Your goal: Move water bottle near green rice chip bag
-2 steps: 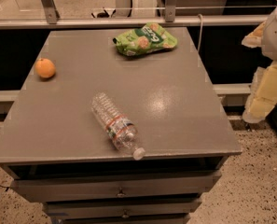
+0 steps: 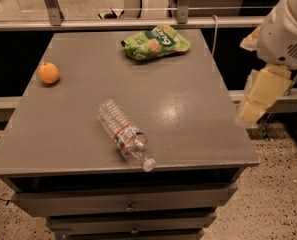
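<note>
The water bottle (image 2: pixel 123 133) is clear ribbed plastic with a red-and-white label band. It lies on its side near the front edge of the grey table (image 2: pixel 188 109), its white cap pointing front right. The green rice chip bag (image 2: pixel 155 43) lies flat at the back middle of the table, well apart from the bottle. My gripper (image 2: pixel 260 98) hangs off the table's right edge, pale yellow under the white arm housing (image 2: pixel 288 31). It is far to the right of the bottle and holds nothing that I can see.
A small orange fruit (image 2: pixel 48 73) sits near the table's left edge. A rail with metal posts (image 2: pixel 50 4) runs behind the table. Drawers (image 2: pixel 130 204) are below the front edge. A speckled floor (image 2: pixel 268 204) lies to the right.
The arm and gripper have shifted a little to the left, closer to the table's right edge. The bottle, the bag and the orange have not moved.
</note>
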`<state>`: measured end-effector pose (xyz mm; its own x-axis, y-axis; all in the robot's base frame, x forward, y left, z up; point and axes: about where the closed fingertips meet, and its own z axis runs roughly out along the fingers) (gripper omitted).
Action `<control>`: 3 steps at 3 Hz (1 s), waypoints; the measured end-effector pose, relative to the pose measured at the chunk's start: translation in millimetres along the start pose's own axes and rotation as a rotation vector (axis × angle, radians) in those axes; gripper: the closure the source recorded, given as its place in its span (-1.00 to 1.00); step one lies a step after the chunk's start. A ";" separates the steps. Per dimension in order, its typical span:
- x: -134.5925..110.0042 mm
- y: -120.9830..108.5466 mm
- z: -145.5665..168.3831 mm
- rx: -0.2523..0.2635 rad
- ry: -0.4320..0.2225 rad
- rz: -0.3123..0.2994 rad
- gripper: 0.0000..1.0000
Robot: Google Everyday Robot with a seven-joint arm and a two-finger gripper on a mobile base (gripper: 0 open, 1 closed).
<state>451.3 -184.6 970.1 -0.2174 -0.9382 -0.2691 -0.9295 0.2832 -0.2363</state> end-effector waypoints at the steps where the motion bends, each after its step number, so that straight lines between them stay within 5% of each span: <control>1: -55.8 12.1 22.8 -0.030 -0.077 0.018 -1.00; 3: -139.2 59.9 97.5 -0.142 -0.163 0.166 -1.00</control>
<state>454.9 -17.7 902.4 -0.3301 -0.8335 -0.4431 -0.9201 0.3889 -0.0461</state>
